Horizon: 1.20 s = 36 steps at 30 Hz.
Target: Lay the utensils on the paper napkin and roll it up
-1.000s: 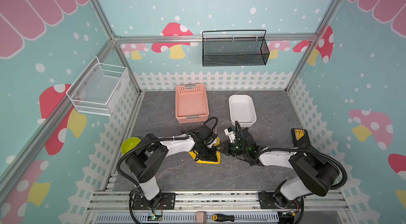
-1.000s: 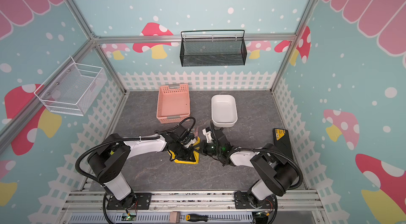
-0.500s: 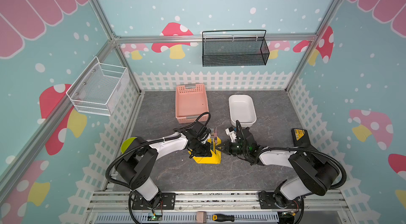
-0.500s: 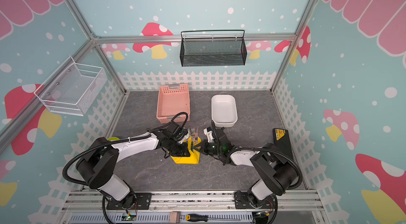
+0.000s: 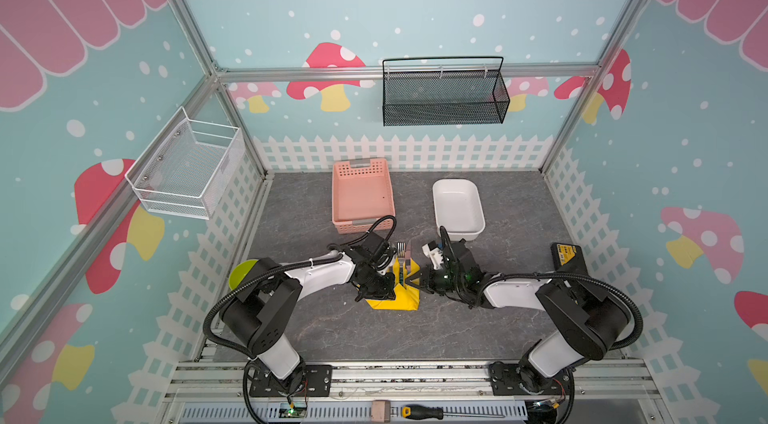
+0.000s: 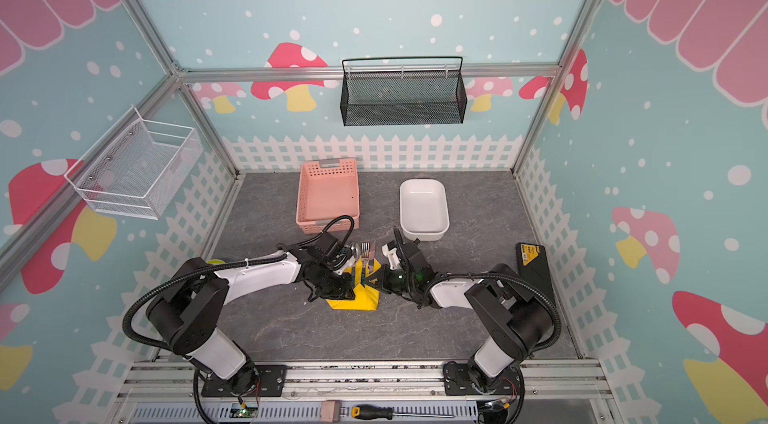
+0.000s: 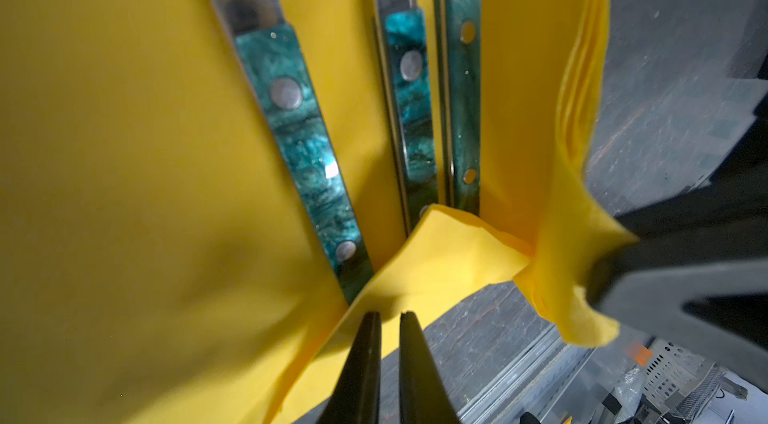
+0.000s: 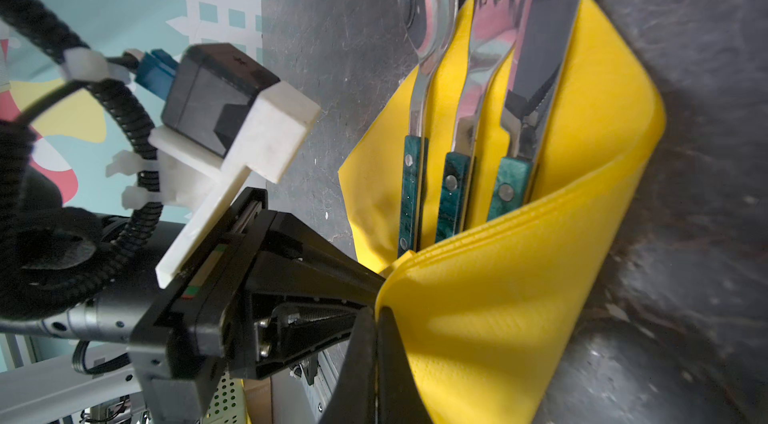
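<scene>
The yellow paper napkin lies at the front middle of the table with its right flap raised. The utensils, a spoon, a fork and a knife, lie side by side on it. Their teal handles sit in the fold and their heads stick out past the far edge. My left gripper is slightly open over the napkin and holds nothing. My right gripper is shut on the raised flap, lifted over the handle ends.
A pink basket and a white dish stand just behind the napkin. A lime-green bowl sits at the left wall behind my left arm. A black-and-yellow box lies at the right. A screwdriver rests on the front rail.
My left arm has swung back to the left and its gripper has come off the middle of the napkin, uncovering the utensil heads. The right gripper has stayed at the napkin's right edge.
</scene>
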### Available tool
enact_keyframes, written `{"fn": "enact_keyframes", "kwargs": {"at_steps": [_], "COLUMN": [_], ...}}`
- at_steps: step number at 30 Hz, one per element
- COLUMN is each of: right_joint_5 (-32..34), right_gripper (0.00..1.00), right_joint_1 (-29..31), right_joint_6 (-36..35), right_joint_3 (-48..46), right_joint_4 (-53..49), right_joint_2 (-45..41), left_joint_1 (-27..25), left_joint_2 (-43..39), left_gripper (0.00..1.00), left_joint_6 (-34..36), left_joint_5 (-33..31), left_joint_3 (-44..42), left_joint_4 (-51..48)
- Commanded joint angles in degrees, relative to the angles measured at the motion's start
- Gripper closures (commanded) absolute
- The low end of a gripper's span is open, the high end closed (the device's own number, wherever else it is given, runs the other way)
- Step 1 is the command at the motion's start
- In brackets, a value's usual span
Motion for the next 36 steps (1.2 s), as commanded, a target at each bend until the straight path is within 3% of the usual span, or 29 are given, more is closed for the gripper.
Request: {"fn": "enact_keyframes", "kwargs": {"at_steps": [1,36], "right_joint_5": [-0.57,-4.47], "right_gripper": [1.00,1.00], "right_joint_1": [0.78,2.79], "right_joint_6": [-0.47,0.08], "right_joint_3": [2.06,6.78], "right_joint_4": [-0.40,5.29], "right_joint_2": [1.60,12.84], "left_joint_1": [0.33,0.34], "left_joint_2": [0.90,2.01], "left_gripper": [0.88,0.89], "left_joint_6": [1.08,0.46], "left_joint_5": [-0.36,0.73], "left_joint_3": [-0.08,-0.05], "left_joint_4": [0.41,1.40]}}
